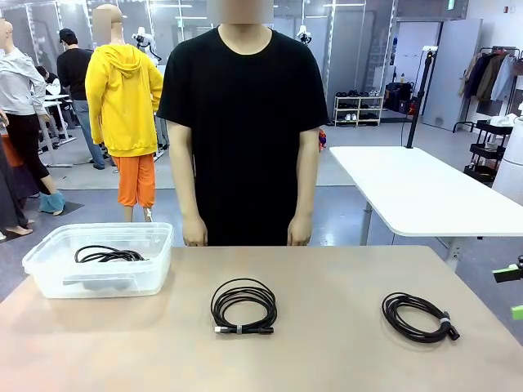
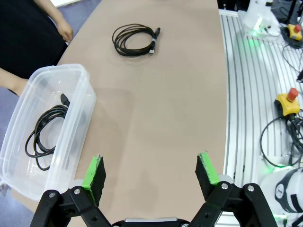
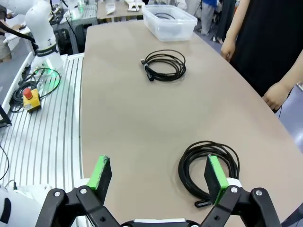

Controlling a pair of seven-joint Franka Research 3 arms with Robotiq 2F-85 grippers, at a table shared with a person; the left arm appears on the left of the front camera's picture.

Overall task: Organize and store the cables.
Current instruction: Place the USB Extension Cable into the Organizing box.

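Two black cables lie coiled on the tan table: one in the middle (image 1: 217,306) (image 2: 117,40) (image 3: 182,67), one at the right (image 1: 389,313) (image 3: 208,146). A third coil (image 1: 110,256) (image 2: 38,126) rests inside the clear plastic bin (image 1: 98,286) (image 2: 75,123) (image 3: 170,30) at the left. My left gripper (image 2: 150,170) hovers open above bare table beside the bin. My right gripper (image 3: 157,175) is open too, high over the table, with the right coil just past one green fingertip (image 3: 215,175). Its green pads peek in at the right edge (image 1: 515,292).
A person in a black shirt stands at the far edge, hands (image 1: 194,237) (image 3: 277,94) hanging near the table. Yellow emergency-stop boxes (image 2: 289,101) (image 3: 29,97) and loose wiring sit on the slatted metal base on my side of the table.
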